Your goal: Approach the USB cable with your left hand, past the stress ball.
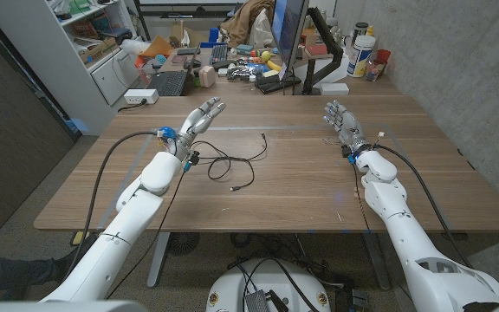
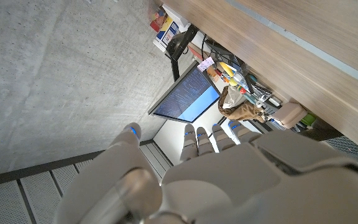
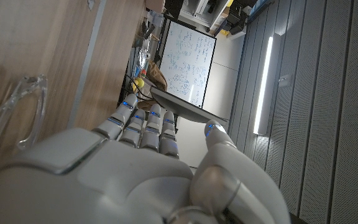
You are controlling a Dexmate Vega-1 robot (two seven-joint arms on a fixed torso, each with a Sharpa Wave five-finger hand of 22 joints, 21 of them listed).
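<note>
Left hand (image 1: 203,115), left of centre: empty, fingers straight and apart, raised over surface (image 1: 301,186), poised to approach. Cable (image 1: 232,162), thin black loop at centre, just right of that forearm, untouched. Right hand (image 1: 340,120), right of centre: empty, fingers loose, waiting aside. Stress ball unidentifiable.

USB cable (image 1: 236,162): thin, black, lying slack in loose loops flat on wooden table (image 1: 301,186), near table's middle, one plug end toward far edge, other end toward near edge
</note>
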